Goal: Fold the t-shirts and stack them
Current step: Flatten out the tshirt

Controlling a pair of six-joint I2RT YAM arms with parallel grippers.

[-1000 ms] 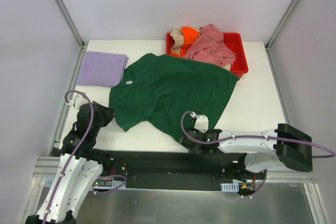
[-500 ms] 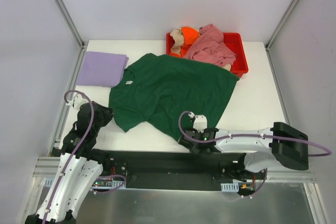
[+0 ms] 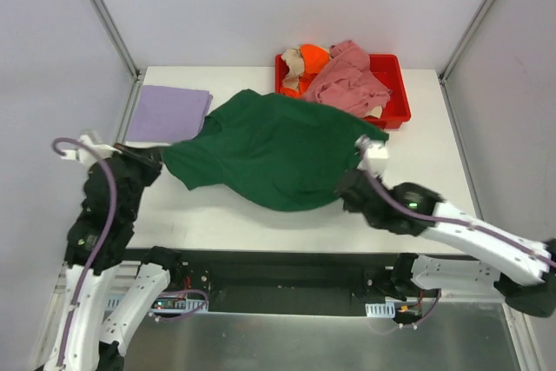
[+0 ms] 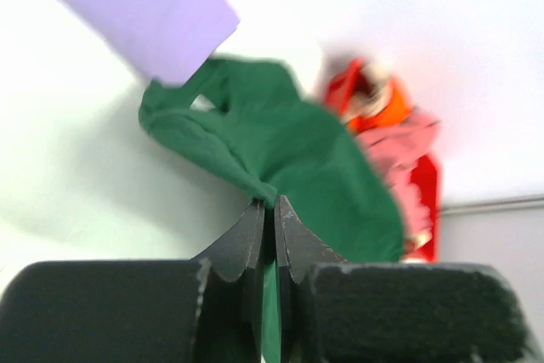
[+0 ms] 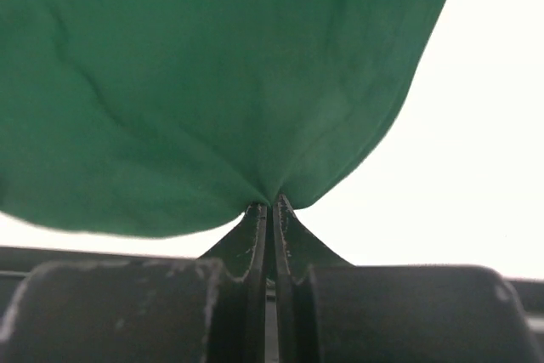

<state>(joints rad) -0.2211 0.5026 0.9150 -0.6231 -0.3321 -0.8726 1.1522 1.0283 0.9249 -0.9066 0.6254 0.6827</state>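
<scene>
- The dark green short-sleeved cloth t-shirt [image 3: 278,149] is hanging stretched across the middle of the white counter [image 3: 434,171]. It is sagging between two pinched points, one at its 9 o'clock end and one on its 4 o'clock edge. Its near side is looking raised off the surface, while its 1 o'clock corner is reaching towards the tray.
- The left jaws are clenching a bunched fold of the green cloth, with fabric running down between the pressed-together fingers in the left wrist view.
- The right jaws are clamping a gathered pinch of the same shirt's edge, the cloth fanning out from their closed tips.
- The lavender t-shirt [image 3: 169,113], folded into a flat rectangle, is lying at 10 o'clock on the counter, just beside the green shirt's left end. It is looking finished and is probably serving as the base of the stack.
- The crumpled pink t-shirt [image 3: 347,80], the bright orange t-shirt [image 3: 310,56] and the beige t-shirt [image 3: 294,65] are lying heaped and unfolded in the red plastic tray [image 3: 393,76] at 1 o'clock.
- Judging progress: one shirt of five is looking done, the green one is being handled with no clean fold showing yet, and three are waiting. The task is sitting well short of halfway.
- Counting: five t-shirts, one of each colour, and one tray. Two arms, the left arm [image 3: 100,215] and the right arm [image 3: 460,232], are both working on the same shirt.
</scene>
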